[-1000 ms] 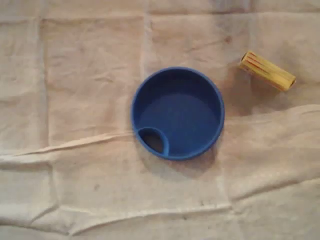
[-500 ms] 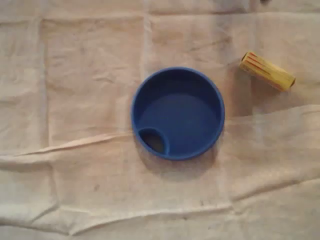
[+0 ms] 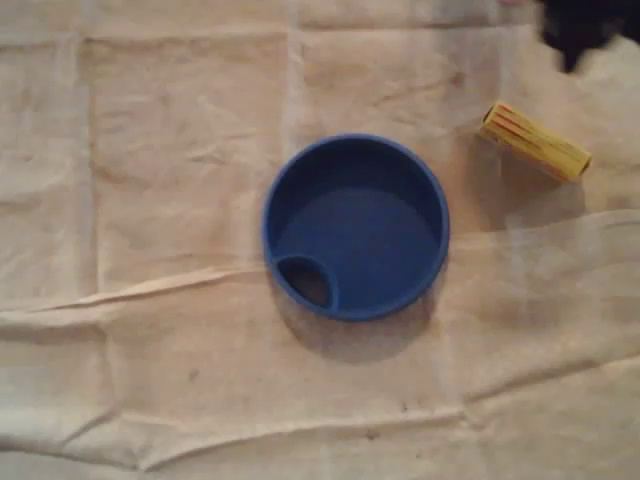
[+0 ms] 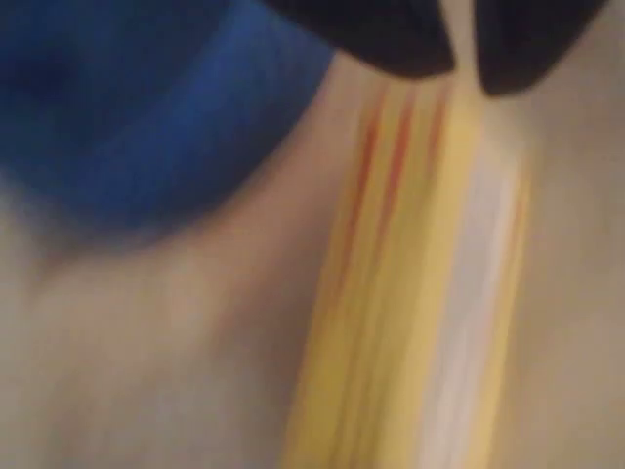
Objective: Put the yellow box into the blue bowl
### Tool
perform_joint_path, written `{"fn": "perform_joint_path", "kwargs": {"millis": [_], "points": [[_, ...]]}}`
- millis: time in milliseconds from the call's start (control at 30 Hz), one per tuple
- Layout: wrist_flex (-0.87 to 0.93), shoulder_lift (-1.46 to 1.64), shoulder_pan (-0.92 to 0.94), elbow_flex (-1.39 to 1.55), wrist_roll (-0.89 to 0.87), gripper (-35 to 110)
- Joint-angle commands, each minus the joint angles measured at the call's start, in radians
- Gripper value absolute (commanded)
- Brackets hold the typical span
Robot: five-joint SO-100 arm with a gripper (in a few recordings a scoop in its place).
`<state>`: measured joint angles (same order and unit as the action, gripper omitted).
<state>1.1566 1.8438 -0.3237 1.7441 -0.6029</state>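
Observation:
The yellow box (image 3: 535, 142) lies on its side on the cloth at the upper right of the overhead view, to the right of the blue bowl (image 3: 355, 227), which stands empty in the middle. My gripper (image 3: 578, 30) comes in as a dark blur at the top right corner, just above the box and apart from it. In the wrist view, heavily blurred, the yellow box (image 4: 420, 293) runs down the middle, with the blue bowl (image 4: 146, 107) at the upper left. My gripper (image 4: 464, 59) shows as two black tips at the top, only a thin slit between them and nothing held.
A creased beige cloth (image 3: 150, 200) covers the whole table, with raised folds across the lower half. The bowl has a small round pocket (image 3: 308, 282) inside its lower left rim.
My gripper has entered the overhead view at the top right corner and moved toward the box. The box and the bowl have stayed where they were.

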Motion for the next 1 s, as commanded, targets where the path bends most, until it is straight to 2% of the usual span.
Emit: {"fn": "perform_joint_path", "kwargs": {"millis": [0, 300, 500, 800, 967], "points": [[-0.054, -0.071, -0.012, -0.156, -0.051, 0], [-0.051, -0.337, -0.006, -0.390, -0.206, 0], [-0.049, -0.426, -0.003, -0.512, -0.224, 1], [0.029, -0.437, -0.003, -0.522, -0.229, 27], [0.091, -0.439, -0.005, -0.522, -0.308, 36]]}}
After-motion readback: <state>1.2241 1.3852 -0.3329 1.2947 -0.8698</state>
